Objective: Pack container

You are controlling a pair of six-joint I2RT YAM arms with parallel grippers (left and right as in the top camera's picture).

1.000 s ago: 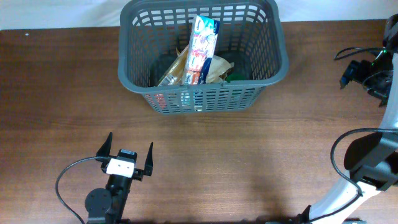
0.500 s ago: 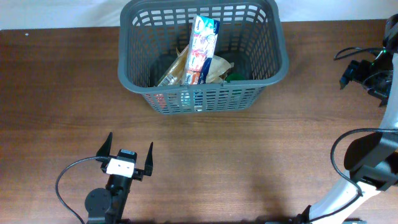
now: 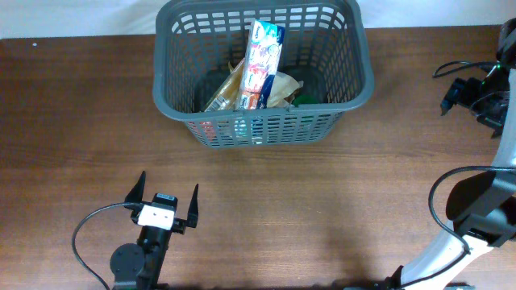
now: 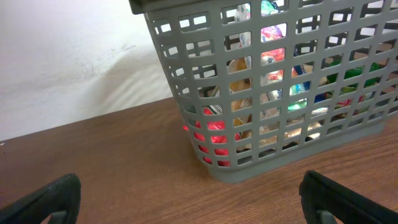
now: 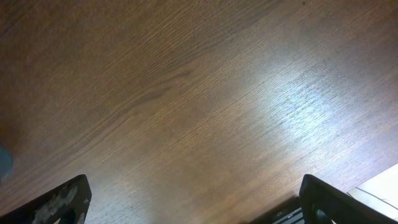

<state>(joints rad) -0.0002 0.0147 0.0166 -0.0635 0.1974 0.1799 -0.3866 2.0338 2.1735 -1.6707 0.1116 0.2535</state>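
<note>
Now both pincers agape and empty (left pincer (image 3: 168,192) before the container (image 3: 266,129), right pincer (image 5: 196,200) above the table (image 3: 322,201))

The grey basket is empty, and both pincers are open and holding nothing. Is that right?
Not quite. The basket isn't empty: the overhead view shows a tall colourful packet and a tan packet inside it. The rest is right: the left pincer and the right pincer are open and holding nothing.
</note>
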